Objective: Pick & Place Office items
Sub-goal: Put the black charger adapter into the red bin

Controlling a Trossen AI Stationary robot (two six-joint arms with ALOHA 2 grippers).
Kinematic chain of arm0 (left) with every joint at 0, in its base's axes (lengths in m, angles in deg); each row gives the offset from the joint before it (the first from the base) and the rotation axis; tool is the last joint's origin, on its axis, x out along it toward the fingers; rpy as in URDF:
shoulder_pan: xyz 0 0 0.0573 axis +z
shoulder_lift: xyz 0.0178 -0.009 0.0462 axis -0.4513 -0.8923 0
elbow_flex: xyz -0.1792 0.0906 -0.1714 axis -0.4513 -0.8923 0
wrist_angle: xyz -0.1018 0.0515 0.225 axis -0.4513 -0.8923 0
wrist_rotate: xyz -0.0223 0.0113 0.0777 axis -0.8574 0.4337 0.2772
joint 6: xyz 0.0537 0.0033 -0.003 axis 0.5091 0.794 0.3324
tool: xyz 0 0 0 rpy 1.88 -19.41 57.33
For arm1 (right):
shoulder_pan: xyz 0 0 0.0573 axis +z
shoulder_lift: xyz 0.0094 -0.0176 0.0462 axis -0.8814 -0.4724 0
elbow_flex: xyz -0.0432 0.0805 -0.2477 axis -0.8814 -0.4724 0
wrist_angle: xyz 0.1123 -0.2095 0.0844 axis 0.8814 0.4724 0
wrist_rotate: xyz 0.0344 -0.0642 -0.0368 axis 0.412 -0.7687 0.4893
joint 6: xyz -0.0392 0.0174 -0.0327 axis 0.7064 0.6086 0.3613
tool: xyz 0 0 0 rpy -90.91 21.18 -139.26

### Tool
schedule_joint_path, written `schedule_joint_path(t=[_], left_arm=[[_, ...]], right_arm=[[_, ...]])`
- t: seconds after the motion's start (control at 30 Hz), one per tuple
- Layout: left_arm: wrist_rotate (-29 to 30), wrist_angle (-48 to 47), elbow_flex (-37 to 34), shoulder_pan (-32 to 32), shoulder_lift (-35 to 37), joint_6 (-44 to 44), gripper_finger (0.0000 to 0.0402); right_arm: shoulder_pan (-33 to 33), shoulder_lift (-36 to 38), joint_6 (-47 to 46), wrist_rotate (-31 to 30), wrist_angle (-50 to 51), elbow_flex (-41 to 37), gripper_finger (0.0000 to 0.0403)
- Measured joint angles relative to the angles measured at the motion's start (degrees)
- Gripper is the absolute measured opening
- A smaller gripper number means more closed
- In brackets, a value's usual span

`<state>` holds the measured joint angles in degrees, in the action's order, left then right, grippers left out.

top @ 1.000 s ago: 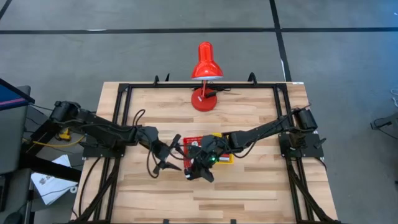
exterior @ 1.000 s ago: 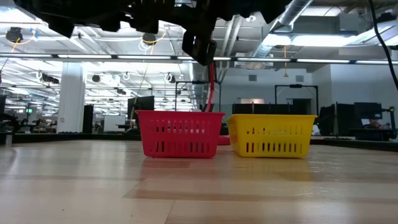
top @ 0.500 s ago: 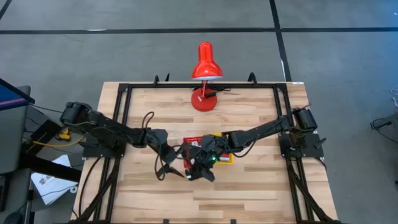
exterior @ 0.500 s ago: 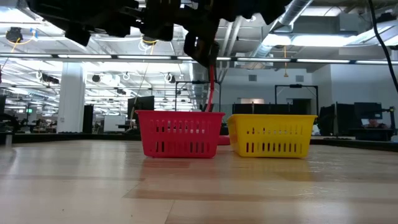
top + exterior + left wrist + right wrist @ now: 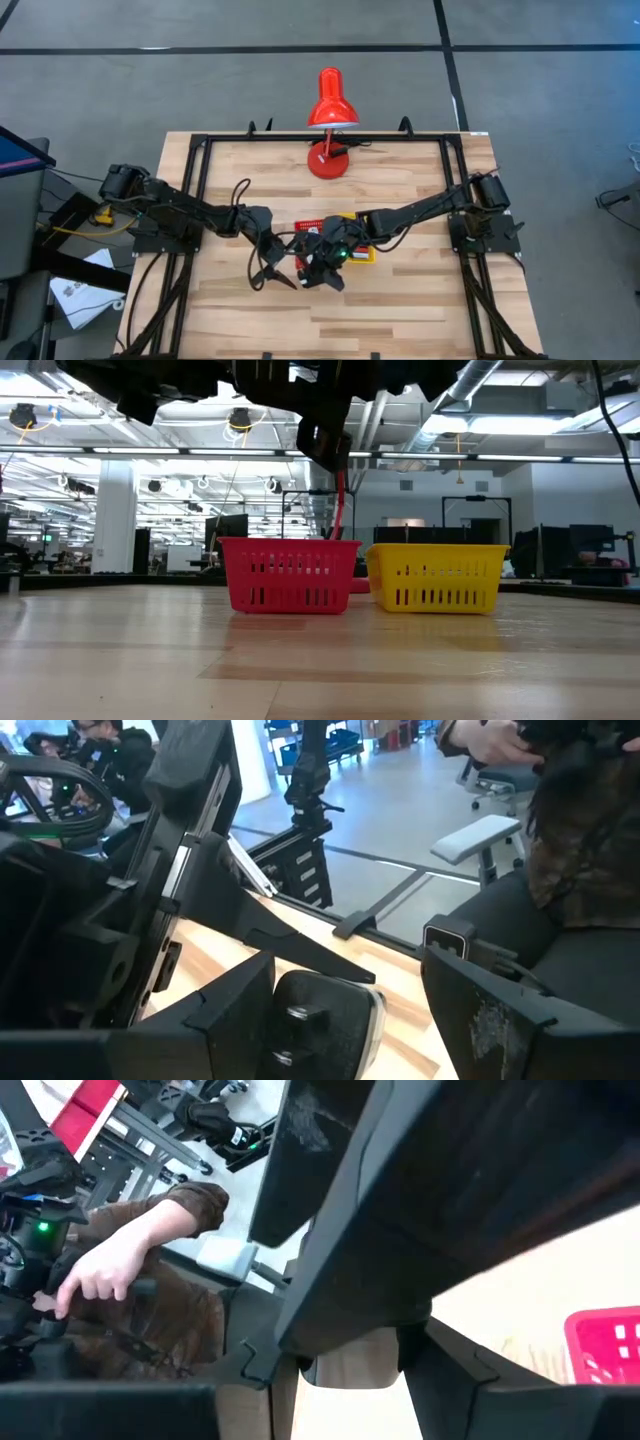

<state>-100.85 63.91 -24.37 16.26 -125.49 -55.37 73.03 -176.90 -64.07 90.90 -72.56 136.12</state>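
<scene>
Both grippers meet in the air near the table's middle, just in front of the red basket (image 5: 288, 575). My right gripper (image 5: 318, 270) is shut on a dark rounded item (image 5: 325, 1020) with two metal plug prongs. My left gripper (image 5: 273, 272) has come level from the table's left. It is open, with one finger (image 5: 235, 1005) on each side of that item; I cannot tell whether they touch it. In the low view, only a dark piece (image 5: 322, 438) hangs below the arms. Other small items show in the baskets. My right gripper holds the dark item (image 5: 325, 1020) clear of the table, slanting down from the table's right. The item and my left gripper's finger (image 5: 420, 1190) hide the place of contact, so the part and the kind of hold do not show.
A yellow basket (image 5: 435, 577) stands beside the red one, partly under my right arm (image 5: 420, 208). A red desk lamp (image 5: 330, 100) stands at the table's far edge. Bare wood (image 5: 400, 310) lies toward the near edge. A person's hand (image 5: 95, 1280) shows beyond the table.
My left gripper has moved a little toward the near edge, still beside the right gripper, and its wrist has turned slightly. My right gripper has kept still.
</scene>
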Motion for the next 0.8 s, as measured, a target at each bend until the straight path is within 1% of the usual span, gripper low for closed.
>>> schedule_joint_path(t=[0.53, 0.63, 0.8], left_arm=[[1.7, -2.8, 0.0, 0.0, -0.3, 1.8, 0.0242], [1.8, -2.8, 0.0, 0.0, -0.3, 3.2, 0.0224], [2.0, -2.6, 0.0, 0.0, -0.3, 4.5, 0.0175]], right_arm=[[0.0, 0.0, -1.9, 0.3, -0.5, 0.0, 0.0133], [0.0, 0.0, -2.1, 0.3, -0.9, 0.0, 0.0133], [0.0, 0.0, -2.0, 0.5, -1.0, 0.0, 0.0133]])
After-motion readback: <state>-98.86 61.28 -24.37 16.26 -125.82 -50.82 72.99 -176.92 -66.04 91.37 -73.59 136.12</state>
